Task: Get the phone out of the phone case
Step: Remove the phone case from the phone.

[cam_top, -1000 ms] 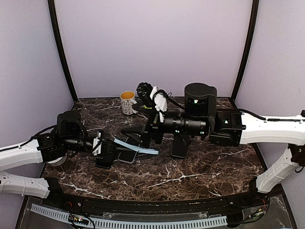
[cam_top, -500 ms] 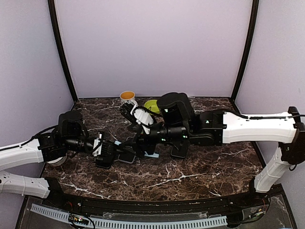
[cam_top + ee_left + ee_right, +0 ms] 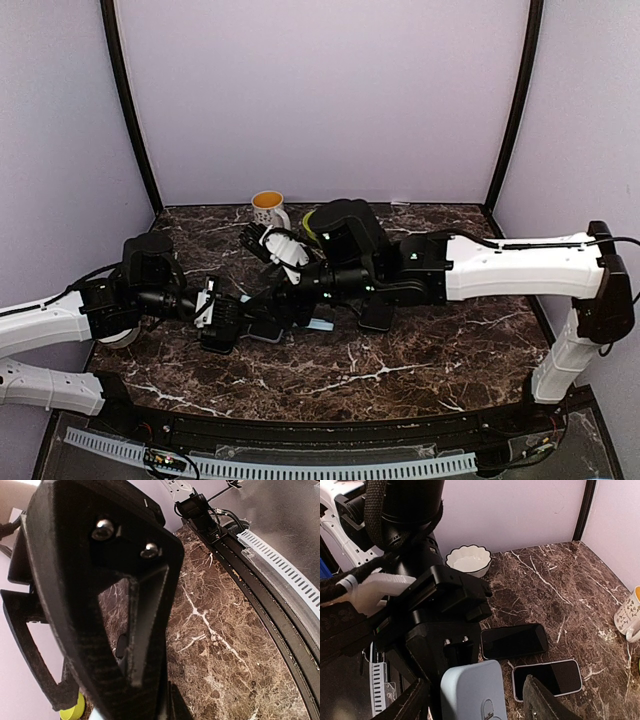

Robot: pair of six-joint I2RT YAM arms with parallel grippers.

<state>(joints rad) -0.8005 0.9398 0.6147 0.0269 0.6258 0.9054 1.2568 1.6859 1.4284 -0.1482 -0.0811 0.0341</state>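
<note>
Leaving bare marble table (image 3: 215, 645) between the left fingers (image 3: 100, 645) and the black front rail (image 3: 260, 595). Crowded ahead of the right fingers (image 3: 540, 700) by a black phone (image 3: 514, 641) and a white-edged phone (image 3: 547, 677), both flat and close together, with a white bowl (image 3: 468, 560) farther on. Straddling the light-blue phone case (image 3: 470, 692) with the right fingers spread, a gap on each side. Pinching its far end with the left fingers, pressed tight. Runs lengthwise from one pair of fingers to the other, broad face up.
</note>
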